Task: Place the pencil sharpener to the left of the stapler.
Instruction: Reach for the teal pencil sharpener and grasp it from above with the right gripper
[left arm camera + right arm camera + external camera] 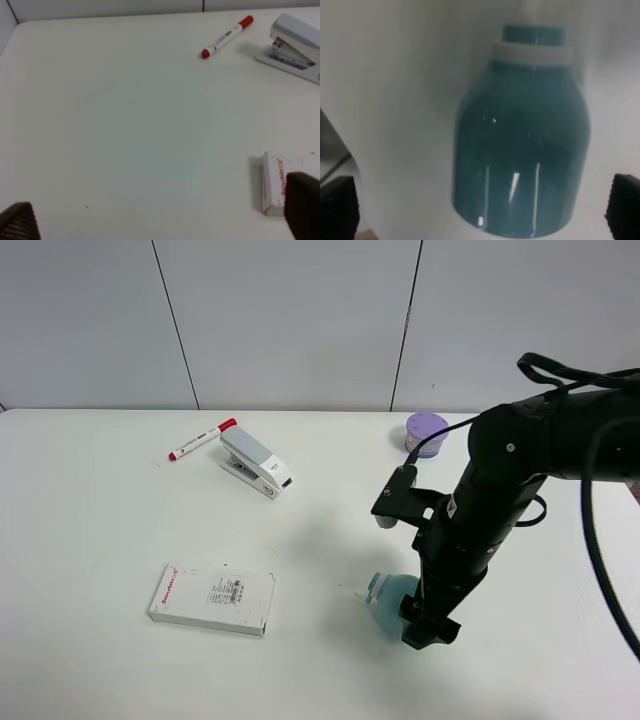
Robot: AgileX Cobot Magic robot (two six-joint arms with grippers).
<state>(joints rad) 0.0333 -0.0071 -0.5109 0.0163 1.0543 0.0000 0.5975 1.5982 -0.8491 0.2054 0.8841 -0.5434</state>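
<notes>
The teal pencil sharpener (388,600) lies on the white table at the front right, its white end piece pointing left. My right gripper (430,628) hangs just over its right part and hides some of it. In the right wrist view the sharpener (520,145) fills the middle, and the right gripper (480,210) is open, with a dark fingertip (337,207) on either side clear of the body. The white stapler (256,462) with a grey top sits at the back left. My left gripper (160,222) is open over bare table, with the stapler (295,47) far from it.
A red-capped marker (202,439) lies just left of the stapler. A flat white box (212,598) sits at the front left, and a small purple container (427,430) stands at the back right. The right arm (500,490) leans over the table's right side.
</notes>
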